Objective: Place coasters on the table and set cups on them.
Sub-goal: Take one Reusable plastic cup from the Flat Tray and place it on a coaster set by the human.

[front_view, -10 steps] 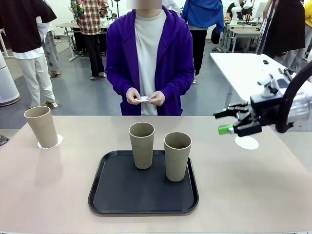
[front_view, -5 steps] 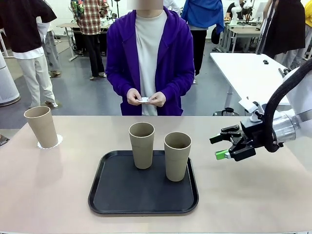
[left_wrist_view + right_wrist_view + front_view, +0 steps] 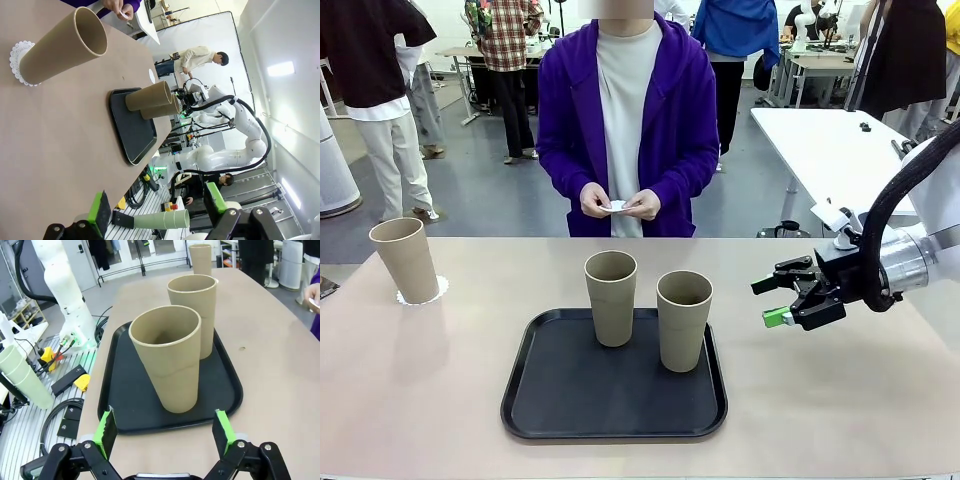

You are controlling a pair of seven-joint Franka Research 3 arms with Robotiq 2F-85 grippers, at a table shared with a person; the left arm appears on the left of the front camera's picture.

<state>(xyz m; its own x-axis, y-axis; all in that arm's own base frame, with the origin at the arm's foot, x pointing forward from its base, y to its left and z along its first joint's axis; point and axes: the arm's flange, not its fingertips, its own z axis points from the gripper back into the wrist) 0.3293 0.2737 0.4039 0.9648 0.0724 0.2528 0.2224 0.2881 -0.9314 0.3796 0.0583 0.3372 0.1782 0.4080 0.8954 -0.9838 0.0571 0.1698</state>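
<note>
Progress: I count one khaki tumbler (image 3: 405, 260) on its lacy white doily (image 3: 440, 289), left; two on the black tray (image 3: 550, 420); right claw (image 3: 765, 303) open.

A tray (image 3: 570, 395) is set in the middle of the table (image 3: 420, 400), towards its near edge, and two cups are stood on it side by side, the left-hand cup (image 3: 611, 300) a little behind the right-hand cup (image 3: 683, 322). A third cup (image 3: 405, 260) is placed well to the left of the tray, nearer the far edge, on a coaster (image 3: 440, 289), while a second coaster (image 3: 152, 75) is laid on the table to the right of the tray. The right gripper (image 3: 767, 302) is held over the table just right of the tray, and behind the table a person (image 3: 625, 120) is stood with a third coaster (image 3: 613, 204) held in front.
</note>
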